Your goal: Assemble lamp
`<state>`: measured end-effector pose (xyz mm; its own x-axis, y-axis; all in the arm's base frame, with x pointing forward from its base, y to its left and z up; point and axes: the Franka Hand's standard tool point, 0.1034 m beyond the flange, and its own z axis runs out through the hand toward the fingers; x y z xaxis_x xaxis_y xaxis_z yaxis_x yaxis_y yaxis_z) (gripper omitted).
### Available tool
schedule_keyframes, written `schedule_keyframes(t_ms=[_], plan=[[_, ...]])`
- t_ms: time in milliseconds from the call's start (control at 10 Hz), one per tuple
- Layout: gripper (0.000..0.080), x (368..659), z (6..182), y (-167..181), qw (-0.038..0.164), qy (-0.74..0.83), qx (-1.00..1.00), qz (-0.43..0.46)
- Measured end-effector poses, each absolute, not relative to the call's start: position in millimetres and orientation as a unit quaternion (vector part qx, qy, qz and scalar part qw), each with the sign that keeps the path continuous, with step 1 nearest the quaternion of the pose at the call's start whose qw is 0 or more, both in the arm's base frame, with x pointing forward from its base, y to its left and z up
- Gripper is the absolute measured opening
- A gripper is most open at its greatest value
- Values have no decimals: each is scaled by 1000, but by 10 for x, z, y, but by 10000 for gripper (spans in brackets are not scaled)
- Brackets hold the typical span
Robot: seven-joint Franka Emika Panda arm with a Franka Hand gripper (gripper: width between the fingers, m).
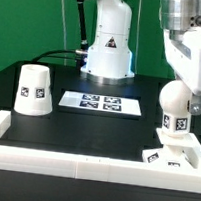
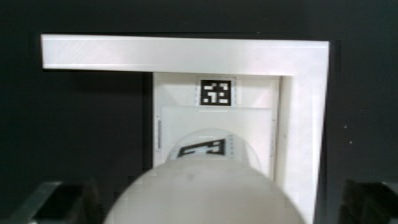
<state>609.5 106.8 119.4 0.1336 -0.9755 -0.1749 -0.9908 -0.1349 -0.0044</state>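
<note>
The ball-topped bulb [image 1: 173,104] stands upright on the flat square base [image 1: 174,155] in the framed corner at the exterior view's right. My gripper [image 1: 177,100] is down around the bulb's ball, with a dark finger [image 1: 197,104] beside it. In the wrist view the bulb [image 2: 199,185] fills the foreground between the two dark fingertips [image 2: 48,205]. A gap shows on each side, so the jaws stand open around it. The base [image 2: 249,110] with its tag lies beyond the bulb. The tapered shade [image 1: 33,88] stands apart at the exterior view's left.
A white frame wall [image 1: 72,165] runs along the table's front and both sides, and shows in the wrist view [image 2: 178,52]. The marker board [image 1: 100,103] lies mid-table. The arm's white pedestal [image 1: 107,51] and cables stand at the back.
</note>
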Motion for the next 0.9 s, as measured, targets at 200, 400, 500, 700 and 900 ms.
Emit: schedule_keyframes(t_ms=[200, 400, 500, 700, 900], plan=[[698, 6096, 1201, 1071, 63, 620, -780, 60], [698, 6063, 1176, 1057, 66, 551, -830, 55], [698, 6059, 1171, 1059, 68, 515, -853, 53], [698, 6057, 1165, 1064, 71, 469, -879, 50], [698, 6055, 1159, 1061, 75, 386, -919, 43]])
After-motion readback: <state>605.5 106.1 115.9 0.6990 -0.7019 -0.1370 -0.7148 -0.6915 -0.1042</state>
